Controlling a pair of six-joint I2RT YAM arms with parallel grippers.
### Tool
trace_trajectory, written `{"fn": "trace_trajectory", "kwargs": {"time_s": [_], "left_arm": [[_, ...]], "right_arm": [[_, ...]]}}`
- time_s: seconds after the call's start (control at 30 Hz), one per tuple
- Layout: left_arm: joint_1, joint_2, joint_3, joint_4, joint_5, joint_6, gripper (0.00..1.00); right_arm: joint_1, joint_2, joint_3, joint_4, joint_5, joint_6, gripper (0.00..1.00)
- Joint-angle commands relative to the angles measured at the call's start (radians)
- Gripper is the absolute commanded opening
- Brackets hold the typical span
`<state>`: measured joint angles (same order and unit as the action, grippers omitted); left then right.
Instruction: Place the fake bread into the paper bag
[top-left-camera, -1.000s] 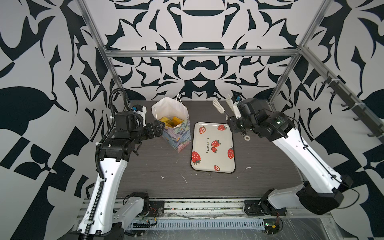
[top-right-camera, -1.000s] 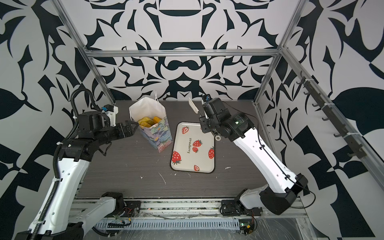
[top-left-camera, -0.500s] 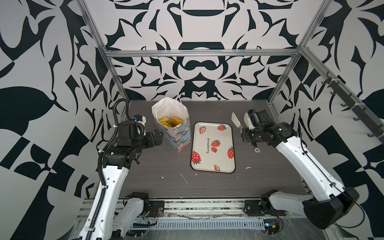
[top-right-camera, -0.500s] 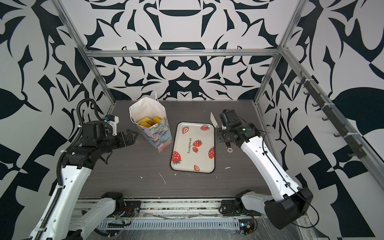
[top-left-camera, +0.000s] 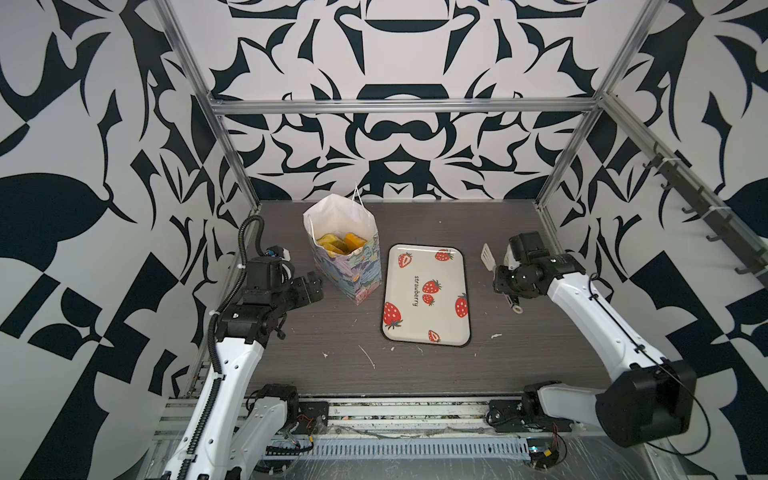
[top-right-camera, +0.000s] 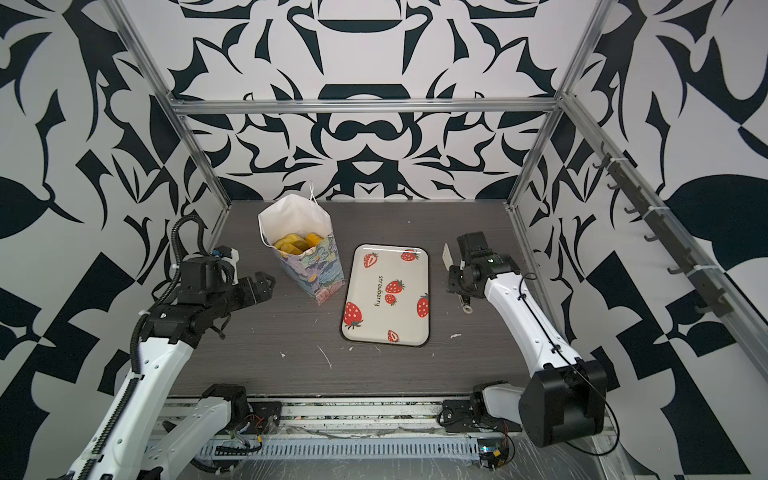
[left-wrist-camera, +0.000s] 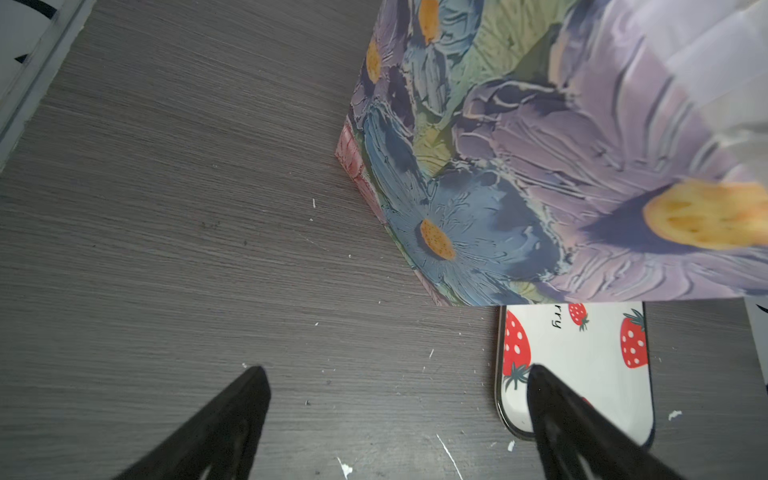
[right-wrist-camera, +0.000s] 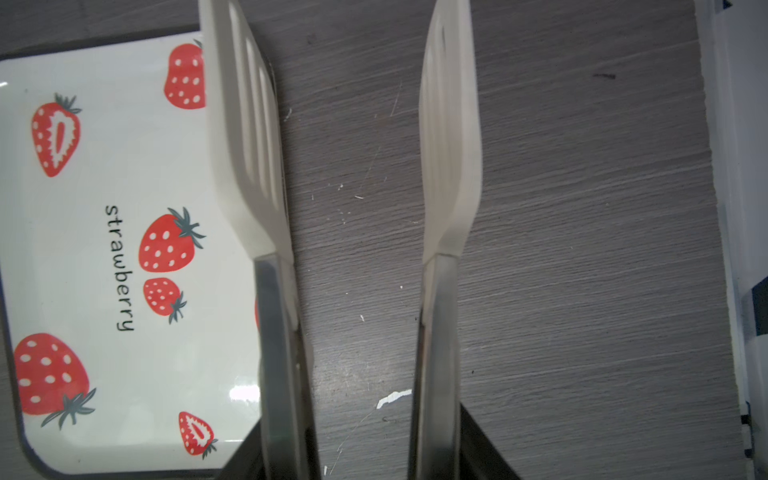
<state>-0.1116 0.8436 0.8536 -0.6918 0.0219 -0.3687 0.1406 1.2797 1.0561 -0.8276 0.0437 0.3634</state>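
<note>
The paper bag (top-left-camera: 353, 270) (top-right-camera: 318, 274) stands upright at the back left of the table, and fake bread (top-left-camera: 340, 243) (top-right-camera: 296, 243) lies inside it, golden-yellow against the white lining. My left gripper (top-left-camera: 316, 284) (top-right-camera: 268, 284) (left-wrist-camera: 395, 374) hangs open just left of the bag's base, apart from it, with nothing between its fingers. In the left wrist view the bag's flowered side (left-wrist-camera: 540, 166) fills the upper right. My right gripper (top-left-camera: 500, 276) (top-right-camera: 455, 276) (right-wrist-camera: 361, 457) is shut on steel tongs (top-left-camera: 487, 254) (right-wrist-camera: 249, 145) with cream slotted blades. The blades stand apart and hold nothing.
A cream strawberry tray (top-left-camera: 440, 316) (top-right-camera: 399, 324) (right-wrist-camera: 83, 249) (left-wrist-camera: 590, 365) lies between the bag and the right arm, with nothing on it. The tongs hover just past the tray's right edge. White flecks dot the dark wood-grain table (top-left-camera: 332, 332). Patterned walls enclose three sides.
Both arms have drawn back from the bag. The right gripper carried the empty tongs right and toward the front, past the tray's edge. The left gripper slid back, away from the bag.
</note>
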Motion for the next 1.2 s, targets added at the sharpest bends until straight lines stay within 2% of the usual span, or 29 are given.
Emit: {"fn": "trace_trajectory", "kwargs": {"time_s": [0.0,0.27,0.47,0.77,0.97,1.17], "left_arm": [[0.0,-0.039,-0.062,0.104,-0.025,0.002,0.99],[0.001,-0.103,-0.234,0.373,0.012,0.072,0.99],[0.0,-0.14,-0.332,0.514,0.019,0.131,0.99],[0.0,-0.152,-0.393,0.595,0.066,0.246,0.99],[0.001,-0.147,-0.411,0.634,0.05,0.278,0.99],[0.0,-0.131,-0.473,0.748,0.028,0.281,0.99]], "right_arm": [[-0.022,0.006,-0.016,0.086,-0.03,0.028,0.53],[-0.046,0.106,-0.097,0.19,-0.061,0.057,0.53],[-0.056,0.173,-0.128,0.241,-0.058,0.061,0.53],[-0.072,0.269,-0.15,0.296,-0.03,0.059,0.53],[-0.073,0.33,-0.119,0.296,-0.002,0.056,0.53],[-0.074,0.357,-0.108,0.283,0.015,0.056,0.53]]}}
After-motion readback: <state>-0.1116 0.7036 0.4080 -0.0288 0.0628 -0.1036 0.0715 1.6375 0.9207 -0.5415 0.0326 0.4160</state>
